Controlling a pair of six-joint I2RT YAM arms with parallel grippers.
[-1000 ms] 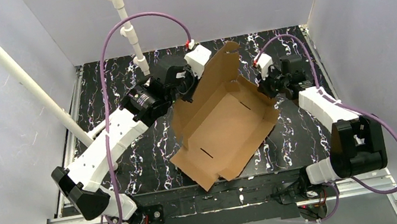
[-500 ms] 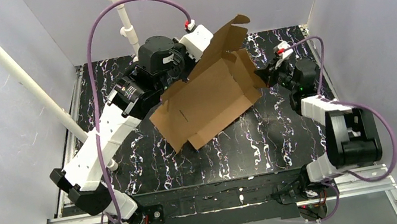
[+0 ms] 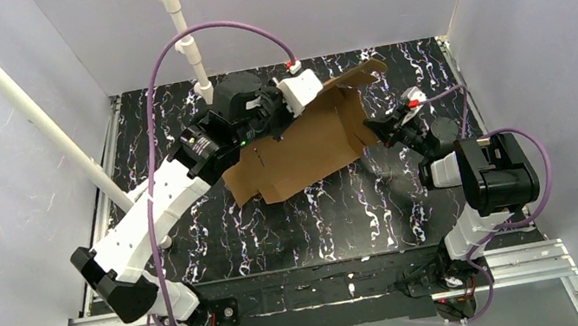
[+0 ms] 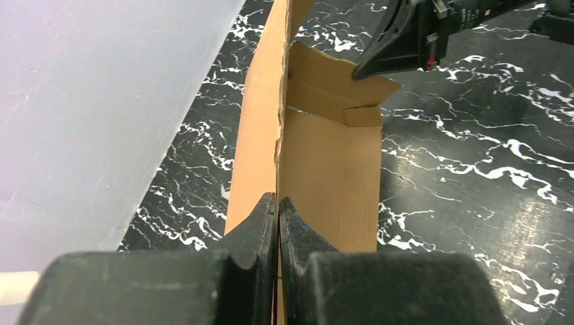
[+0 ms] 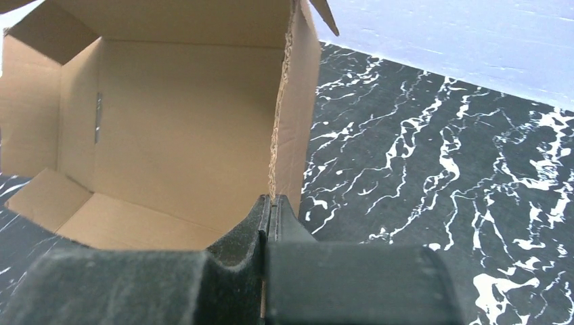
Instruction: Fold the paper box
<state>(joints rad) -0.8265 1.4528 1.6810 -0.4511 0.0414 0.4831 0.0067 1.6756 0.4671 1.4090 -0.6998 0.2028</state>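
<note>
The paper box is brown corrugated cardboard, half formed, tipped on its side above the back middle of the table with its open inside toward the top camera. My left gripper is shut on its far-left wall; in the left wrist view the wall's thin edge runs straight out from between the pinched fingers. My right gripper is shut on the box's right wall. From the right wrist, the box's open inside shows, and its wall edge enters the shut jaws.
The black marbled table lies under the box. A white pipe post stands at the back left, and a slanted white pipe runs along the left. Grey walls close in on three sides.
Both arms have lifted and tilted the box, its open inside still toward the top camera, while carrying it toward the far side. Both grips held throughout.
</note>
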